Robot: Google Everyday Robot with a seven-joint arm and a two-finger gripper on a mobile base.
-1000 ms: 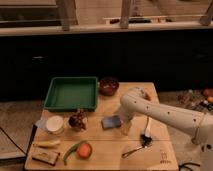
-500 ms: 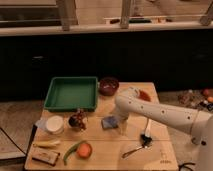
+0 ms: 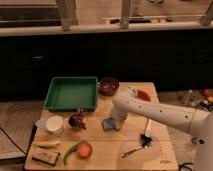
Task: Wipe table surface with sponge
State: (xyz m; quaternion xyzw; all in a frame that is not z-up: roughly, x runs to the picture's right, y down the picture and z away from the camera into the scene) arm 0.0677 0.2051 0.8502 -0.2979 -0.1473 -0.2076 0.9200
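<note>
Tan table surface [image 3: 105, 146] fronts dark cabinets [image 3: 100, 55]; tool [image 3: 118, 123] sits at sponge [image 3: 108, 123].

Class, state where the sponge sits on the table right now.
In the camera view, the sponge lies near the middle of the table surface, nearer the camera than the green tray, with the gripper close beside it.

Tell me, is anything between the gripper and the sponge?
Nothing visible. The gripper is right beside the sponge on the table; the nearest thing, a small brown object, sits on the sponge's far side.
</note>
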